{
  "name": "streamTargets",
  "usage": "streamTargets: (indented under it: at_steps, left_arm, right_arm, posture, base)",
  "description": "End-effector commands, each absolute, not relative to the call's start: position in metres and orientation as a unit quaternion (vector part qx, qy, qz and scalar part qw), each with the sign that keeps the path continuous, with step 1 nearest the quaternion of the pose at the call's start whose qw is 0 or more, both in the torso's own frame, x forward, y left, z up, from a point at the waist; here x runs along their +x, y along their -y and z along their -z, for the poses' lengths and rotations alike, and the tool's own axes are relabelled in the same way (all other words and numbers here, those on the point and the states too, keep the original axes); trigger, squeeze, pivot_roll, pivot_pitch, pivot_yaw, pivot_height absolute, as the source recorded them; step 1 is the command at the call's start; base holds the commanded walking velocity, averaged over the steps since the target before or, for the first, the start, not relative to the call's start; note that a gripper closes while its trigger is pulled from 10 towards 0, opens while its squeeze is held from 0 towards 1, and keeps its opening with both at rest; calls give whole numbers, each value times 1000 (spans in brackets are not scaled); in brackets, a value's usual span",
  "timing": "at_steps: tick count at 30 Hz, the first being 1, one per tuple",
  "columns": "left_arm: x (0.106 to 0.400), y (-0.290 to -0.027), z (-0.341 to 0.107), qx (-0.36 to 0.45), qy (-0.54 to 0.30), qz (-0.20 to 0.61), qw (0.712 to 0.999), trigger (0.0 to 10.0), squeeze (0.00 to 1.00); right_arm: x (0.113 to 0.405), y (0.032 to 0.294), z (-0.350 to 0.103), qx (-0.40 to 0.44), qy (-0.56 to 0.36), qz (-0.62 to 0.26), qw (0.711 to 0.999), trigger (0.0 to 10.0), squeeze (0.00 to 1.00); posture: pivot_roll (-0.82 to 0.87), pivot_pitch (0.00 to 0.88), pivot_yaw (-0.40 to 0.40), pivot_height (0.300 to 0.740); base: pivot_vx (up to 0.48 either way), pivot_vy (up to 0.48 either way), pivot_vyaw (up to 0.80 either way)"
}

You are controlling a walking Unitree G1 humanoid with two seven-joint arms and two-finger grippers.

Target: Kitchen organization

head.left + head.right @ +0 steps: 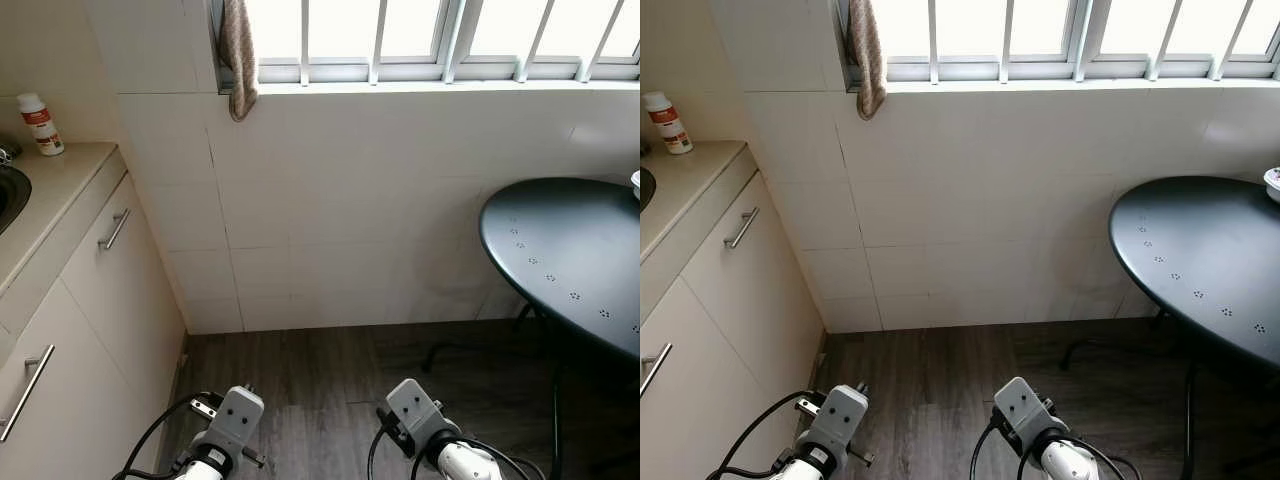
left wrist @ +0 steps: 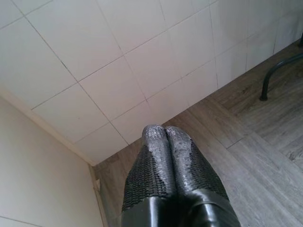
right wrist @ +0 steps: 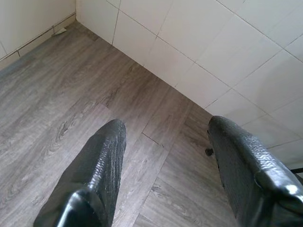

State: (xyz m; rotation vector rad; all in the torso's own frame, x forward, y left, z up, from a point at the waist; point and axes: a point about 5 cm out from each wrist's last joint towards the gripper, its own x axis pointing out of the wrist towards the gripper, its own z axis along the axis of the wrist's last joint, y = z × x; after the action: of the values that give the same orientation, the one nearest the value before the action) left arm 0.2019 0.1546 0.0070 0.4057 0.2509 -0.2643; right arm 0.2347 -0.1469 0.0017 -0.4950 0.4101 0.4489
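Left end effector (image 2: 165, 135) has its fingers pressed together on nothing; our right end effector (image 3: 165, 142) gapes wide, empty, both over the wood floor (image 1: 320, 370). We see a white bowl (image 1: 41, 124) at the table's (image 1: 60, 185) back edge.

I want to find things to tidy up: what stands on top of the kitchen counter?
On the counter stands a white bottle with a red label, by the wall. A sink edge shows at the frame's border; what lies further along is out of frame.
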Motion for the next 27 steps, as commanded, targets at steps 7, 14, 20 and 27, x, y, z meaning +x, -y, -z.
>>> streamTargets:
  at_steps: [7,14,20,27]
  left_arm:
    - [202,-156,-5,198,-128,126,964,10000,0]
    - [202,-156,-5,198,-128,126,964,10000,0]
    - [202,-156,-5,198,-128,126,964,10000,0]
    - [202,-156,-5,198,-128,126,964,10000,0]
  right_arm:
    - [236,147,-3,-236,-197,-216,927,10000,0]
    - [236,147,-3,-236,-197,-216,927,10000,0]
    - [236,147,-3,-236,-197,-216,927,10000,0]
    - [236,147,-3,-236,-197,-216,927,10000,0]
  posture:
    - [-57,0,-19,740]
    - [-57,0,-19,740]
    - [-57,0,-19,740]
    - [-57,0,-19,740]
  base:
    - [0,0,0]
    - [0,0,0]
    - [0,0,0]
    - [0,0,0]
